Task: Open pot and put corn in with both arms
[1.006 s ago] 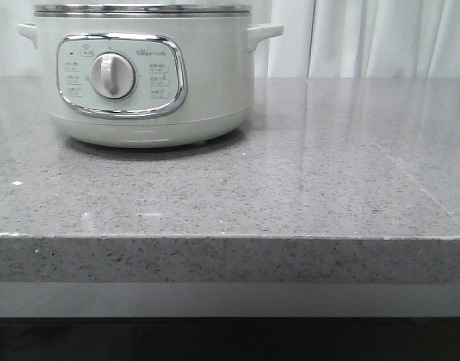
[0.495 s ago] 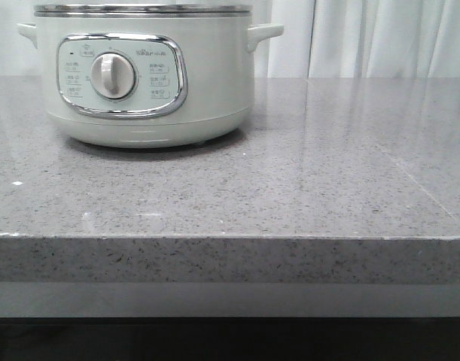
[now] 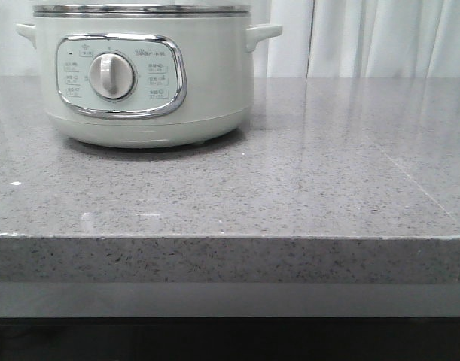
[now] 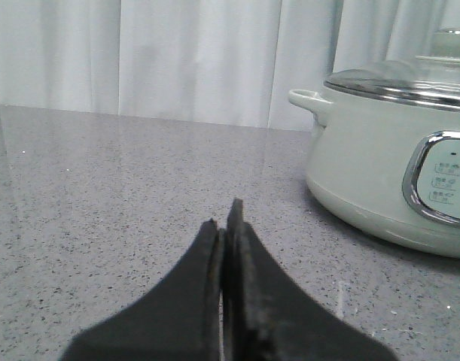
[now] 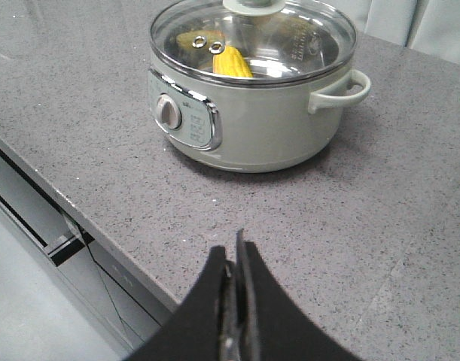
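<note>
The pale grey-green pot (image 3: 143, 83) stands at the back left of the grey stone counter, its dial (image 3: 111, 75) facing me. It also shows in the left wrist view (image 4: 395, 162) and the right wrist view (image 5: 248, 105). A glass lid (image 5: 254, 36) sits on it. The yellow corn (image 5: 232, 62) lies inside, seen through the lid. My left gripper (image 4: 223, 224) is shut and empty, low over the counter beside the pot. My right gripper (image 5: 234, 248) is shut and empty, above the counter in front of the pot. Neither gripper shows in the front view.
The counter's front edge (image 3: 230, 238) runs across the front view, and its edge (image 5: 79, 218) lies near my right gripper. White curtains (image 3: 365, 37) hang behind the counter. A dark drawer front (image 5: 64, 248) sits below the edge.
</note>
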You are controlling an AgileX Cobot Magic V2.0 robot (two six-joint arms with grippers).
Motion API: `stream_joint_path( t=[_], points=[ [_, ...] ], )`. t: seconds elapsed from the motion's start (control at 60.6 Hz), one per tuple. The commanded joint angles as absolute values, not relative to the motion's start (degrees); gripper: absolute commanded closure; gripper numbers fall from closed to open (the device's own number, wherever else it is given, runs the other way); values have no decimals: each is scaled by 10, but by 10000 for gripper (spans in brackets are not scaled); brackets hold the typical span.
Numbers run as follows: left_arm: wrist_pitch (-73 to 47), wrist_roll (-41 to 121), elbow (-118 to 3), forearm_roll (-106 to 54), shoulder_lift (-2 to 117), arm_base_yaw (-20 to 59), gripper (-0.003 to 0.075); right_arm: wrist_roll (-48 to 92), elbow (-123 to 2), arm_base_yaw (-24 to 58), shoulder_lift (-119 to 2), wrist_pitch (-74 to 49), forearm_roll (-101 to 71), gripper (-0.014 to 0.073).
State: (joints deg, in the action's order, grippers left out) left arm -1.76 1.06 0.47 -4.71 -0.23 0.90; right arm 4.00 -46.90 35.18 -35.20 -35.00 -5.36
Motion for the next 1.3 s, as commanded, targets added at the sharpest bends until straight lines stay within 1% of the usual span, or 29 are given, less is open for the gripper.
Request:
stream_joint_path(
  t=[0.0,1.006,1.121,1.286],
  points=[
    [35,11,7,-53,-13,14,741,45,-485,350,-351,-308,-56,660],
    [35,11,7,-53,-13,29,741,45,-478,347,-349,-305,-56,660],
    [35,11,7,-53,-13,29,741,45,-455,312,-329,-288,-56,660],
    [35,11,7,-53,-13,29,741,45,-368,211,-256,-225,-56,660]
  ],
)
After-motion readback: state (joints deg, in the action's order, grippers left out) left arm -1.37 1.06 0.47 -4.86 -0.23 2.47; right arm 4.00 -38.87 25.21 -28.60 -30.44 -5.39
